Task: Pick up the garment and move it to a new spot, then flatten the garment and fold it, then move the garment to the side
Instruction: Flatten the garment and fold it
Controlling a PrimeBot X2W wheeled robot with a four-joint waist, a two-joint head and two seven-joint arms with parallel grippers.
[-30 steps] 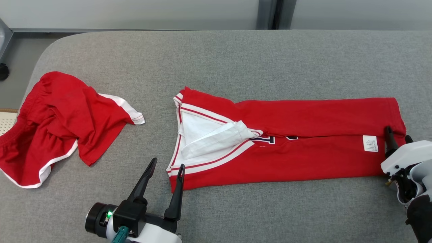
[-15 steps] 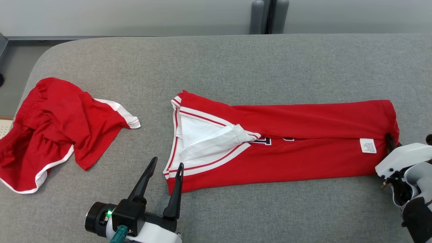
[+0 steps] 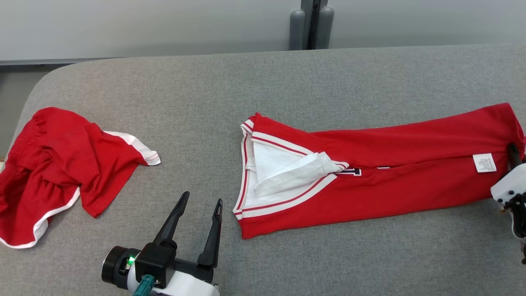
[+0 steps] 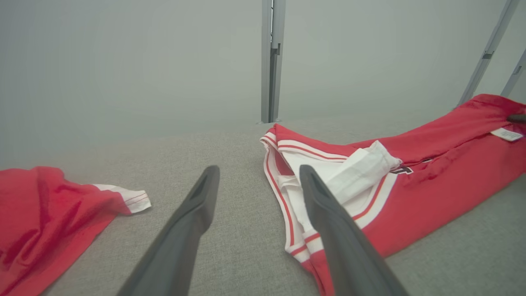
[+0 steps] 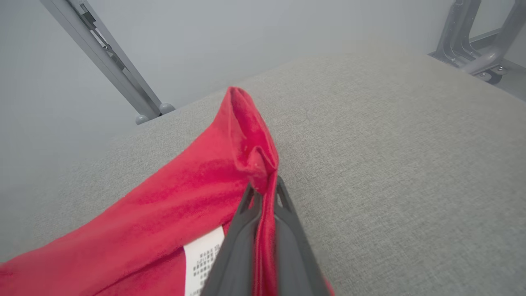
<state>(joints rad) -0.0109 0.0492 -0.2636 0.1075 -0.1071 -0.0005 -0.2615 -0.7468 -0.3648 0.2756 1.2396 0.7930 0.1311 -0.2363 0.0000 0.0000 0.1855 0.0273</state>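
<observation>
The grey fabric-covered table (image 3: 287, 82) carries everything, and the largest thing on it is the red sleeveless jersey with white-and-red striped trim (image 3: 390, 164), lying right of centre as a long band. Both long sides are turned in to meet along the middle, the V-neck end points to the robot's left and the hem end sits at the far right. A crumpled pair of red shorts with white edging (image 3: 61, 156) lies well apart at the table's left end. The right end effector (image 5: 265, 187) is clamped shut on the jersey's hem edge, with a ridge of red cloth bunched up between its fingers. The left end effector (image 3: 203, 197) stands wide apart and empty, near the neck-end corner but not touching it. A small white care label (image 3: 484, 163) lies just beside the pinched spot. The lengthwise fold looks done, so this seems to be the start of the crosswise fold. The next move likely calls for lifting the hem over toward the neckline while the left end effector stays open and idle, clear of the neck end.
</observation>
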